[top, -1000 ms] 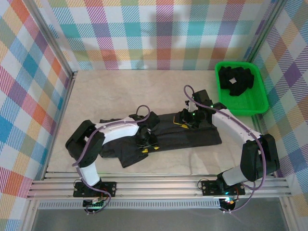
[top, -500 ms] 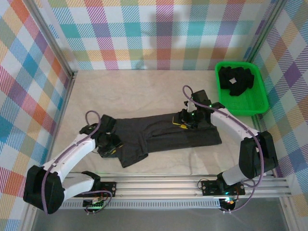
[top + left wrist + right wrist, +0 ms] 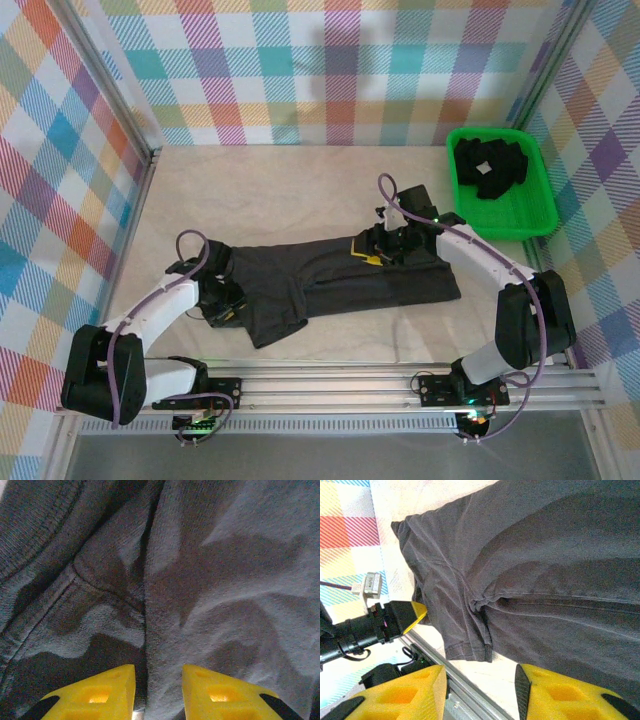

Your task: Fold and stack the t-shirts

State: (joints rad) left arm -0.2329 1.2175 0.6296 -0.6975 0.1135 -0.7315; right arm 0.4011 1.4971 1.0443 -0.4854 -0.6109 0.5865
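One dark charcoal t-shirt [image 3: 350, 285] lies spread across the middle of the table, wrinkled, with a sleeve toward the front. My left gripper [image 3: 226, 306] is low over its left end. In the left wrist view the yellow fingertips [image 3: 158, 692] stand apart, with a ridge of the cloth [image 3: 225, 580] running between them. My right gripper [image 3: 372, 252] hovers over the shirt's far edge. Its fingers [image 3: 480, 692] are partly open above the shirt [image 3: 545, 555], holding nothing. More dark shirts [image 3: 490, 165] sit in the bin, one with a white tag.
The green plastic bin [image 3: 512, 217] stands at the right back of the table. Checked walls close in the left, back and right sides. An aluminium rail [image 3: 330, 385] runs along the near edge. The left gripper's yellow tip [image 3: 415, 614] shows in the right wrist view.
My left arm swung from the shirt's middle out to its left end and has since stayed there. The right gripper shifted only slightly over the far edge.
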